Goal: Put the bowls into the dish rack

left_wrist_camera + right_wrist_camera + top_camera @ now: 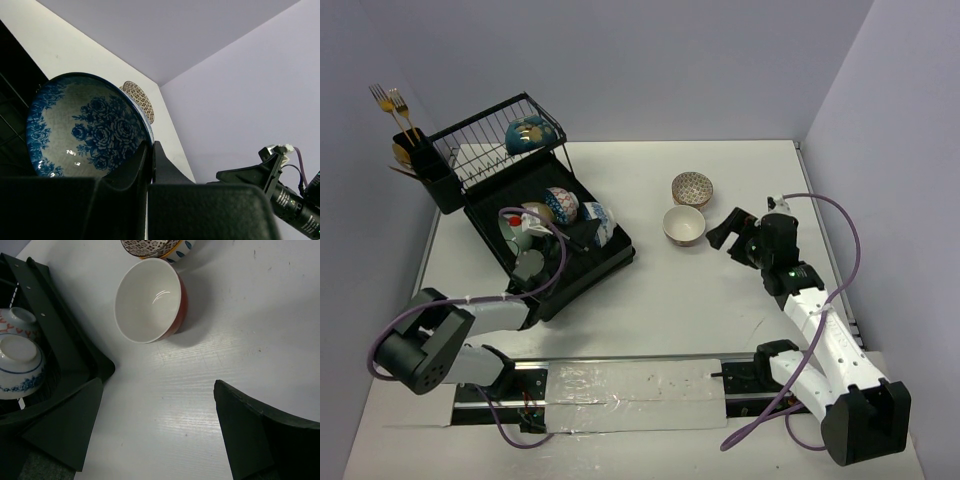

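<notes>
My right claw (725, 232) stands spread at 3 o'clock of the red bowl (684, 224) on the bench (720, 320); I should slip one jaw inside its rim before closing. The dish rack (610, 262) is at 9 o'clock, where my left claw (150, 165) is closed on the rim of a blue-flowered bowl (85, 130).

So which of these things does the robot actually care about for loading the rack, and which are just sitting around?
Part of the job: the dish rack; bowls already in it, like the teal bowl and the blue flowered bowl; the red bowl and dotted bowl waiting on the table.

Just lying about: the gold forks in their black cup; the purple cables.
</notes>
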Controlling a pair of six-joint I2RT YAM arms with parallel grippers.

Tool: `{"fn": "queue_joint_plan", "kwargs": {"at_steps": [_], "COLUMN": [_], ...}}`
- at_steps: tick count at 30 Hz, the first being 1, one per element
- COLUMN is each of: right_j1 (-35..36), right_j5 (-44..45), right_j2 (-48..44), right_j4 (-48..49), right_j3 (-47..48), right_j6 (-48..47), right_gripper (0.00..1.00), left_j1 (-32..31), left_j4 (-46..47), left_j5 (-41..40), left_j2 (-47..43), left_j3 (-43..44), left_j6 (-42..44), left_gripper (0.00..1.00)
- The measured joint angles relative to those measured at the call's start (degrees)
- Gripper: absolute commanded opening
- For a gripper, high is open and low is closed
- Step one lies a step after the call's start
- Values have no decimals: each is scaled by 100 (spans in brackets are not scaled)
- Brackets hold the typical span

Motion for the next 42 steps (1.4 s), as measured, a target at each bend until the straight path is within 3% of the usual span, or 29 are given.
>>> {"fn": "queue_joint_plan", "kwargs": {"at_steps": [18, 42], "right_j1": [0, 2], "right_j5": [-105, -146], "right_j2": [-70, -72], "right_j4": [116, 168], "right_j3": [-127, -127], "right_j6": [-26, -68], "right_gripper": [99, 98], "left_j1": [-7, -72], "left_j4": [846, 977], "left_j5": [-164, -339], "left_j2": [949, 1134], "left_j3": [-74, 68], "left_j6": [-483, -334], "left_gripper": [0, 0]}}
